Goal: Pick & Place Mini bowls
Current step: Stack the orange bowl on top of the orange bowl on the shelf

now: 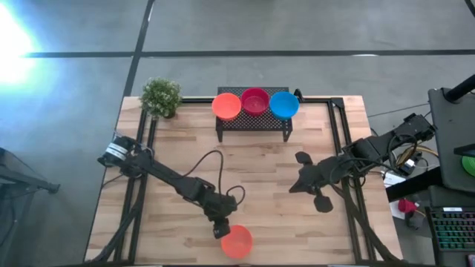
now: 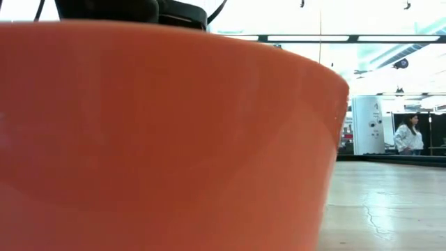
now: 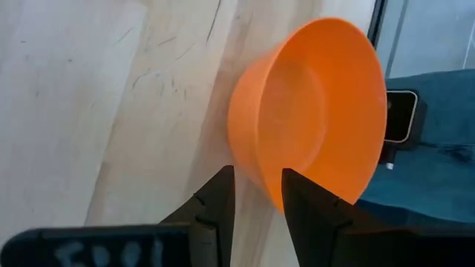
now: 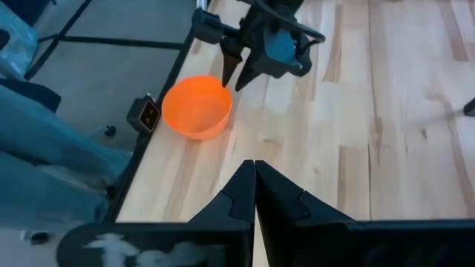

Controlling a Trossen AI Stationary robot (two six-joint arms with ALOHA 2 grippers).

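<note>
Here we find the left gripper (image 1: 222, 231) low at the near edge of the table (image 1: 171, 148), its fingers (image 3: 215, 211) slightly apart at the rim of an orange bowl (image 1: 237, 242), without a grip on it; from the wrist view we cannot tell whether or not they straddle the wall. That bowl stands upright, just inside the table's near edge, right in front of the low camera, whose view it almost fills. Three more bowls sit in a row on the black rack (image 1: 253, 122) at the far side: orange (image 1: 226, 106) on the left, crimson (image 1: 254, 100) in the middle, blue (image 1: 283, 104) on the right.

The right gripper (image 4: 254, 172) waits over the right half of the table, fingers pressed together and empty.

We judge these bowls to be light, stiff, thin-walled plastic with a glossy, fairly slippery skin, hardly fragile. The best hold looks to be the rim, one finger inside and one outside the wall, since the round body offers no flat to squeeze.

The white marks on both grippers' housings are too blurred to read, and the bowls carry no label we can see.
</note>
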